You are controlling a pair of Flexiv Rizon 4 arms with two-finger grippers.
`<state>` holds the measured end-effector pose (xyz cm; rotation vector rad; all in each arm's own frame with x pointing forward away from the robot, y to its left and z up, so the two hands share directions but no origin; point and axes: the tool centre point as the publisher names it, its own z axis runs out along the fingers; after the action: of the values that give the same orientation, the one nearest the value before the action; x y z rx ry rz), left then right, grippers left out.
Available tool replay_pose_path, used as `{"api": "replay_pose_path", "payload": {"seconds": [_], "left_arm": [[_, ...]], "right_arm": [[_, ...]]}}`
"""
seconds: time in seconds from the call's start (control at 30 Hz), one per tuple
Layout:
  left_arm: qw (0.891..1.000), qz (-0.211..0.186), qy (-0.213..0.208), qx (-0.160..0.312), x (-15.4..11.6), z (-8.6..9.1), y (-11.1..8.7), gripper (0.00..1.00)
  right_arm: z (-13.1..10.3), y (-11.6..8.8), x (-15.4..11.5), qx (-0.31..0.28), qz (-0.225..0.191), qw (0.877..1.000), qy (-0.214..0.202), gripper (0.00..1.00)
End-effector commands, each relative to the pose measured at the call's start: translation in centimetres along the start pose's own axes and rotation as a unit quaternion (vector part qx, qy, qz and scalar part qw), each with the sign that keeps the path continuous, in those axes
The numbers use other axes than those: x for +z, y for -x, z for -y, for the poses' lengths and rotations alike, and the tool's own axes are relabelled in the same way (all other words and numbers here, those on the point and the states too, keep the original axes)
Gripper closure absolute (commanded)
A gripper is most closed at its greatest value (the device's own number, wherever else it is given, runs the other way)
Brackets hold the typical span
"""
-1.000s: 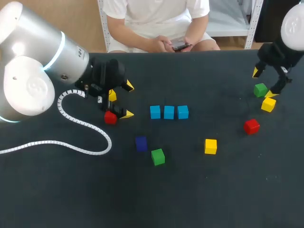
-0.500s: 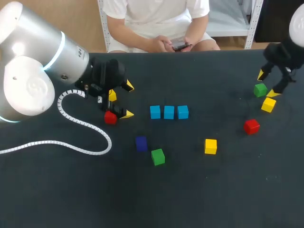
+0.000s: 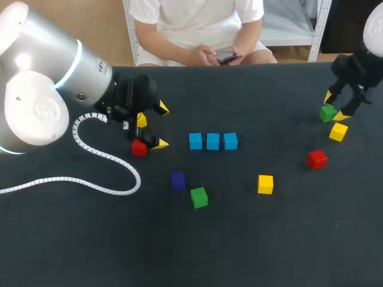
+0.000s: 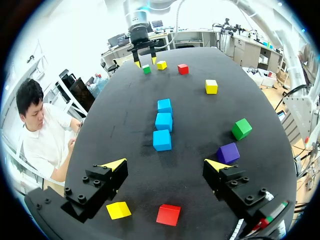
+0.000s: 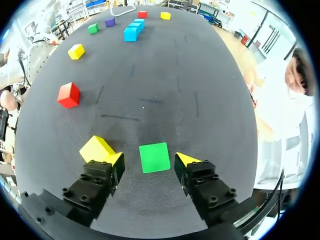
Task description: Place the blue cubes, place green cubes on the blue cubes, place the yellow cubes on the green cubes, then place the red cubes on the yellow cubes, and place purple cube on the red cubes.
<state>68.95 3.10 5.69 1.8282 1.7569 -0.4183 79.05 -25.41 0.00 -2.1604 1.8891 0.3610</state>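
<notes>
Green cube (image 5: 154, 157) lies btwn right gripper's (image 5: 149, 160) spread fingers; left gripper (image 4: 165, 162) likewise spread.

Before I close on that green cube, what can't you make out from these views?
1. Head view: the left yellow cube is partly covered by the body of the left tool.
2. Head view: the right tool overlaps the green cube, so its height above the table is unclear.
3. Right wrist view: the right tool covers one corner of the right yellow cube.
</notes>
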Motion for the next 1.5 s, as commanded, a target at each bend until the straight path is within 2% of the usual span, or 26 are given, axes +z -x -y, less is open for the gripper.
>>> {"api": "replay_pose_path", "payload": {"seconds": [0.03,0.1,0.2,0.23,0.5,0.67,1.0,1.5], "left_arm": [[1.000,0.002,-0.001,0.001,0.0,-0.1,-0.1,0.00],[1.000,0.002,-0.001,0.001,0.0,-0.1,-0.1,0.00],[1.000,0.002,-0.001,0.001,0.0,-0.1,-0.1,0.00],[1.000,0.002,-0.001,0.001,0.0,-0.1,-0.1,0.00],[1.000,0.002,-0.001,0.001,0.0,-0.1,-0.1,0.00],[1.000,0.002,-0.001,0.001,0.0,-0.1,-0.1,0.00],[1.000,0.002,-0.001,0.001,0.0,-0.1,-0.1,0.00],[1.000,0.002,-0.001,0.001,0.0,-0.1,-0.1,0.00]], "right_arm": [[0.2,0.0,0.1,-0.002,0.002,1.000,0.003,0.56],[0.1,0.0,0.1,-0.003,0.003,1.000,0.003,0.73],[-0.1,-0.1,0.1,-0.006,0.003,1.000,0.004,0.89],[-0.2,-0.1,0.0,-0.006,0.003,1.000,0.004,0.99],[-0.7,0.0,0.1,-0.004,0.011,1.000,0.008,1.00],[-0.7,0.7,0.1,-0.002,0.023,1.000,0.008,1.00],[-0.4,4.2,-1.6,0.016,0.031,0.999,-0.001,1.00],[-2.4,9.0,-3.6,0.085,0.009,0.996,0.007,1.00]]}}
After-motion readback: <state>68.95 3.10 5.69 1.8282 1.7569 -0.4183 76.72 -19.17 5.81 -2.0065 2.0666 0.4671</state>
